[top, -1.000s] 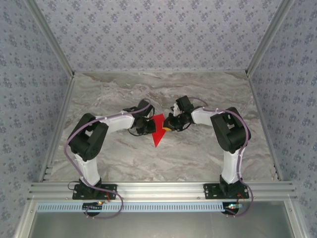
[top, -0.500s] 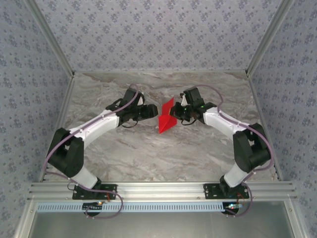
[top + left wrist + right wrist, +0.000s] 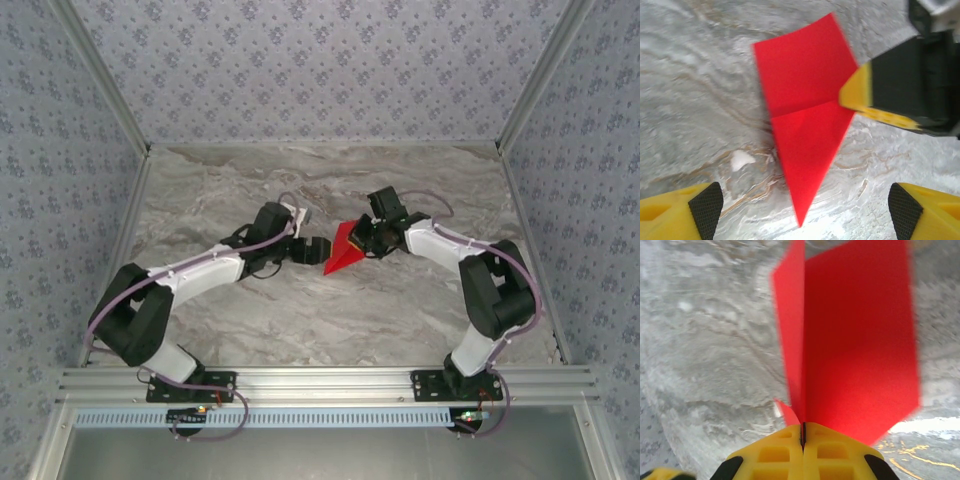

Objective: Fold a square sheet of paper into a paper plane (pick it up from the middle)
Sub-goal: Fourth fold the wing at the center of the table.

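The paper plane is bright red paper folded into a pointed dart, at mid-table. My right gripper is shut on its right side, at the middle fold; in the right wrist view the yellow jaws pinch the fold and the wings fan out ahead. My left gripper stands open just left of the dart's tip, touching nothing. In the left wrist view the plane points toward me, its tip just ahead of the gap between my wide-apart fingertips. The right gripper's yellow finger holds the plane's right side.
The marble tabletop has bare room in front of and behind the arms. Patterned walls and metal frame posts close in the left, right and back. A metal rail runs along the near edge.
My left gripper has opened and let go of the red paper, ending just left of its tip. The right gripper has kept its hold and carried the plane slightly back and right.
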You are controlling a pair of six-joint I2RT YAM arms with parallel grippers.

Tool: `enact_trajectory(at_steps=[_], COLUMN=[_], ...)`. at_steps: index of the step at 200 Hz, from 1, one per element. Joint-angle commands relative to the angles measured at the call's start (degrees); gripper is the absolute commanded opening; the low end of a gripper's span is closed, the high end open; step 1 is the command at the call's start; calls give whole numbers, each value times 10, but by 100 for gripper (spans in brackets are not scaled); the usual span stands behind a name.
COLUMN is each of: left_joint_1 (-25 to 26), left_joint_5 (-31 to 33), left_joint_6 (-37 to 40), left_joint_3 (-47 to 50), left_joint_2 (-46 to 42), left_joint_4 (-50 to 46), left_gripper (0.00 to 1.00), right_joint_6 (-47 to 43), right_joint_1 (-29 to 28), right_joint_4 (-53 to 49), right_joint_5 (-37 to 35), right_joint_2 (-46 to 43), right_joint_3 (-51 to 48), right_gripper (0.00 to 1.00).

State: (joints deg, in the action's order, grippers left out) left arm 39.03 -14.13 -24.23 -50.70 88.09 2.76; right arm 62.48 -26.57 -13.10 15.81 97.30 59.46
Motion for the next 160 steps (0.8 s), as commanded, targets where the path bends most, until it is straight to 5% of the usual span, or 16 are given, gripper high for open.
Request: enact_trajectory(at_steps=[1,54,160], left_joint_1=[21,51,51], left_joint_5=[18,56,0], left_joint_6=[98,204,274], left_joint_3=[5,52,-11], left_joint_2=[24,60,139], left_joint_4=[77,197,142], left_gripper=[88,79,51], right_joint_6=[73,121,138], right_joint_1=[-2,1,0], right_joint_4=[0,-69,-120], right_joint_5=[-5,-11,28], right_joint_2=[8,16,51], right_joint_3=[-2,22,67], right_gripper=[0,0,0])
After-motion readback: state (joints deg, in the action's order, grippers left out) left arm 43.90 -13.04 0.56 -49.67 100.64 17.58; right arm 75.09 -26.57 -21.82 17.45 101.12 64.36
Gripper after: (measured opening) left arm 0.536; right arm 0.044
